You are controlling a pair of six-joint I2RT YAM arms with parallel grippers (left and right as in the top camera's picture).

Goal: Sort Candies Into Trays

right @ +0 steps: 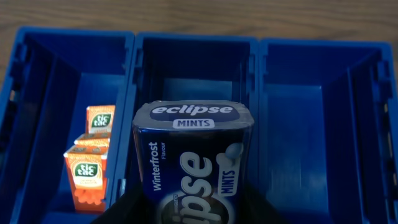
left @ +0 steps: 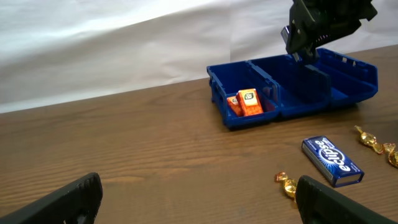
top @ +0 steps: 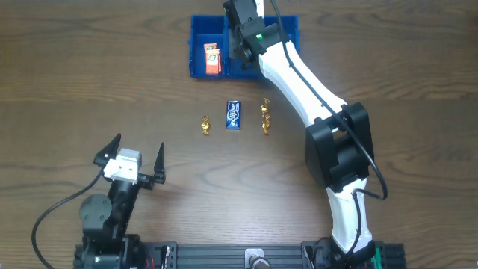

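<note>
Mints first: your right tool [left: 300,53] is clenched on a dark blue mint box [right: 194,155] over the blue tray's [right: 134,43] middle compartment, with orange boxes [right: 87,171] in the neighbouring one. Your left tool [top: 140,142] sits released, well apart. A second mint box [top: 234,114] and gold-wrapped candies [top: 265,116] lie on the bench [top: 75,75].

Middle compartment [right: 186,71] open from above — dividers [right: 128,99] hem both sides.

Matt, grained dark-brown wooden table [top: 75,75]. Smooth, slightly glossy blue plastic three-compartment tray [right: 257,74]. Glossy dark-blue rectangular mint pack [right: 193,155]. Shiny, crinkled gold-foil candy wrappers [top: 265,116].
</note>
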